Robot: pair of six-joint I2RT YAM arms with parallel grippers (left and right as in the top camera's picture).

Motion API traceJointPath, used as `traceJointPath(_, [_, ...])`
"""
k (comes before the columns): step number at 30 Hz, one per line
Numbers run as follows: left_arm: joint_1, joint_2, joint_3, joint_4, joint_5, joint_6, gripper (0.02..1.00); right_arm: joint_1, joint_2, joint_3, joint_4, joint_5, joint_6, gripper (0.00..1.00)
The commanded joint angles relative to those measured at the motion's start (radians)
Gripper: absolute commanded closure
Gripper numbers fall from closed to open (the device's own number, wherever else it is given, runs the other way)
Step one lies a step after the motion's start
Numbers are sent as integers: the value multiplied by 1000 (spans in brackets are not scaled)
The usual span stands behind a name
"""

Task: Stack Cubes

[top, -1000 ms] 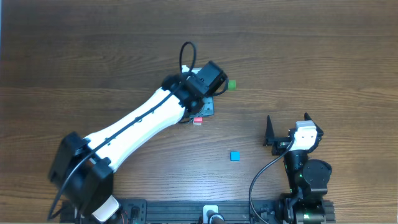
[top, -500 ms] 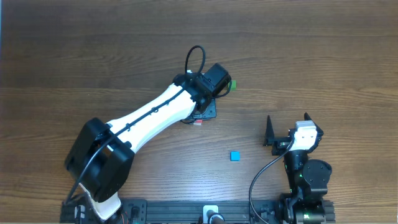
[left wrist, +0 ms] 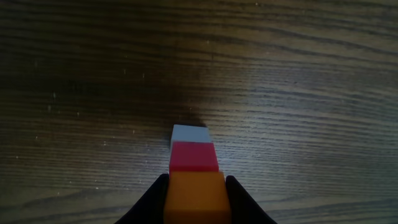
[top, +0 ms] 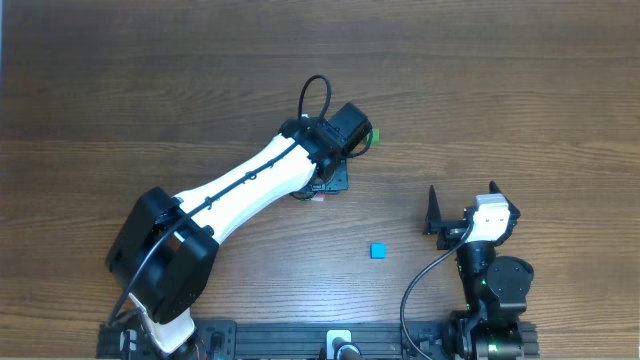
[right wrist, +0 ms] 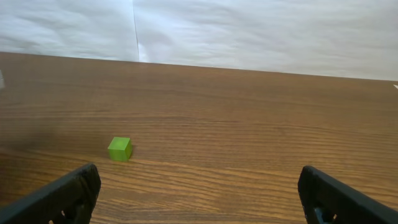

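Top view: on the brown wooden table (top: 150, 80) the white left arm (top: 250, 185) reaches to the middle. A small red cube (top: 318, 197) peeks out just below its wrist, and a small green cube (top: 373, 135) sits just beside the wrist's upper right. A small blue cube (top: 377, 251) lies alone, well apart from both arms. The right gripper (top: 462, 200) stands near its base with its fingers spread.

Left wrist view: the left gripper (left wrist: 196, 180) is clamped on a small orange cube (left wrist: 196, 200), a black finger pressed to each side. The red cube touches the orange one's far edge, and a pale grey cube (left wrist: 189, 133) lies just beyond it, all three in one line.

Right wrist view: the right gripper's fingers gape wide over bare wood. The green cube lies well ahead, toward one finger's side.
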Motion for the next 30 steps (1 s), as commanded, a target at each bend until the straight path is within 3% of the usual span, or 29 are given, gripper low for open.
traceJointPath(1, [5, 19, 24, -11, 6, -14, 976, -7, -8, -9, 3, -14, 3, 7])
traceJointPath(30, [5, 31, 24, 6, -13, -14, 947, -7, -8, -9, 3, -14, 3, 9])
